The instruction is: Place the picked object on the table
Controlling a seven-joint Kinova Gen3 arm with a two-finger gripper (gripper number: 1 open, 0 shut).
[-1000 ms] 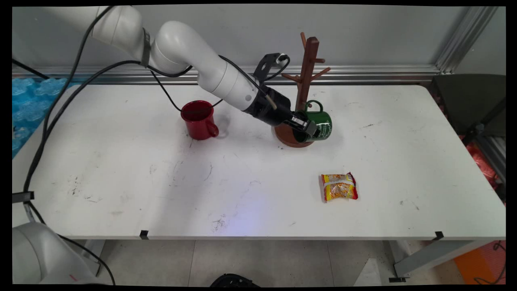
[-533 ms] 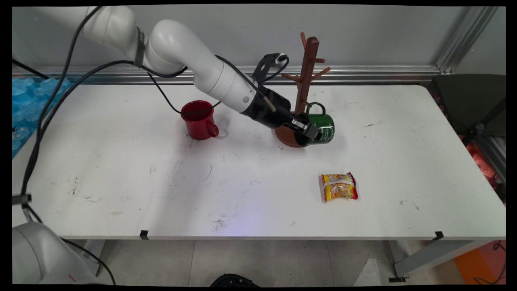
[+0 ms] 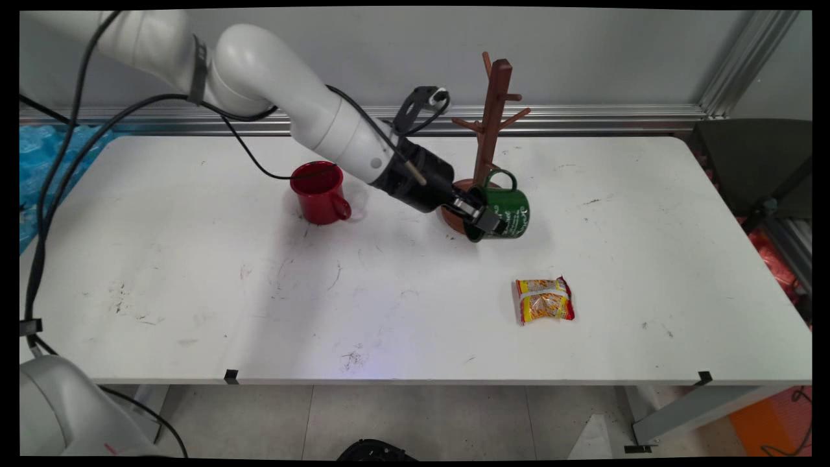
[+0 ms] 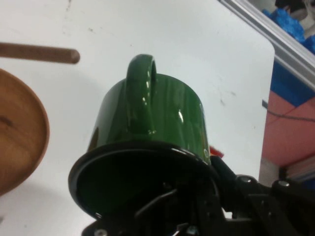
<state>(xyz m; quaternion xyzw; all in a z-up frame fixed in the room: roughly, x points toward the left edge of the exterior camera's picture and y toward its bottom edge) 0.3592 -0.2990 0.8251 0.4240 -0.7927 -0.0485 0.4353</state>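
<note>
1. The black gripper (image 3: 483, 219) clamps its jaws on the rim of a glossy green enamel mug (image 3: 508, 211), tipped on its side, handle up.
2. The mug sits at 4 o'clock of the wooden mug tree (image 3: 491, 123), just beside its round base.
3. A red mug (image 3: 319, 192) stands upright at the tree's 9 o'clock.
4. A crinkled yellow snack packet (image 3: 545, 300) lies at 5 o'clock on the scuffed white table (image 3: 194, 272).
</note>
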